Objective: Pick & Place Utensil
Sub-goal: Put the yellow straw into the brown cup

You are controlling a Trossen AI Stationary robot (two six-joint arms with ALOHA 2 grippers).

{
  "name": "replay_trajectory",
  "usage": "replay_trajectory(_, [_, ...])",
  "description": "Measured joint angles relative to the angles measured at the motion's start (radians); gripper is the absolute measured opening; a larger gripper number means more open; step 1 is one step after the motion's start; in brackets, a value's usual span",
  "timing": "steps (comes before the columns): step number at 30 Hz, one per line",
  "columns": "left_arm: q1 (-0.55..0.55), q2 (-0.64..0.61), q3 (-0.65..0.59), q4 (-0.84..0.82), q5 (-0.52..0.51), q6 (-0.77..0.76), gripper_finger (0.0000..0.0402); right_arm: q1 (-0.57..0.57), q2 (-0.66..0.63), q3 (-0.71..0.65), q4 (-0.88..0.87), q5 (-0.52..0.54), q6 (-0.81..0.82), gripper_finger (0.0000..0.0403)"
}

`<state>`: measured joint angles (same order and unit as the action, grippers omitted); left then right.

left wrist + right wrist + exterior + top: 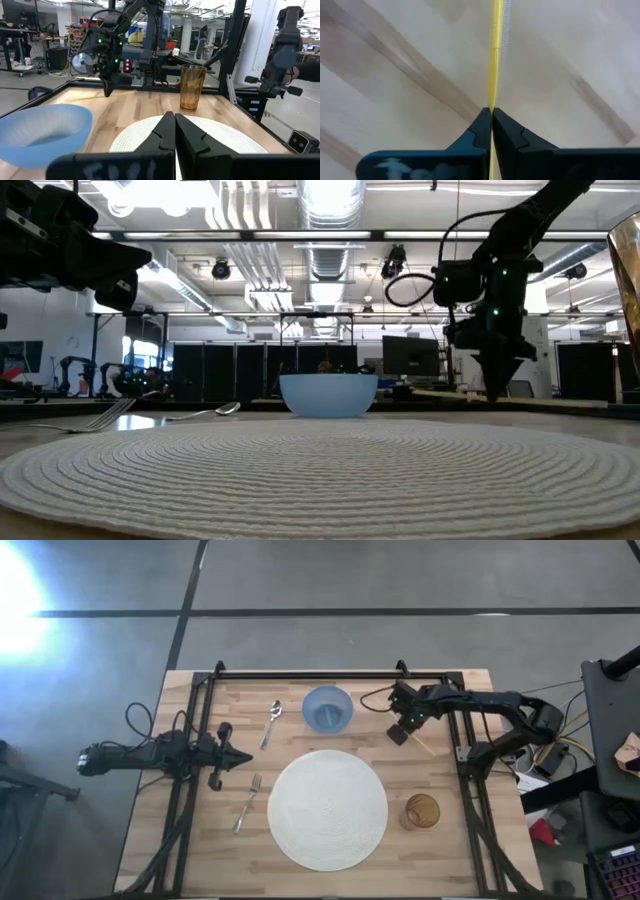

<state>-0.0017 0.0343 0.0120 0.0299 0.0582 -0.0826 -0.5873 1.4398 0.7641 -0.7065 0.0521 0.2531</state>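
The right gripper (491, 111) points straight down at the wooden table (440, 775), its fingers pinched tight on a thin yellow stick (495, 50), most likely a chopstick. It grips nearer the middle so the stick can be lifted. Beside it sits the blue bowl (328, 708), then the spoon (271, 723) past that. The round mat (327, 810) and brown cup (421, 811) lie nearer the front. Nothing blocks the way. Far across, the left gripper (240, 756) waits, pressed shut with nothing in it, near the fork (248, 802)
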Motion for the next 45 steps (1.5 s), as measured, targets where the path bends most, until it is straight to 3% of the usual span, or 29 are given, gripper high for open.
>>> replay_trajectory(15, [0.000,0.000,0.000,0.000,0.000,0.000,0.0000,0.000,-0.220,0.061,-0.001,0.001,-0.016,0.0008])
replay_trajectory(27, [0.000,0.000,0.000,0.000,0.000,0.000,0.0000,0.023,-0.465,0.201,-0.080,-0.001,-0.027,0.0008])
replay_trajectory(37, [0.000,0.000,0.000,0.000,0.000,0.000,0.0000,0.158,-0.612,0.330,-0.118,-0.003,0.000,0.0008])
replay_trajectory(45, [0.000,0.000,0.000,0.000,0.000,0.000,0.0000,0.326,-0.722,0.317,-0.090,0.000,0.088,0.0008])
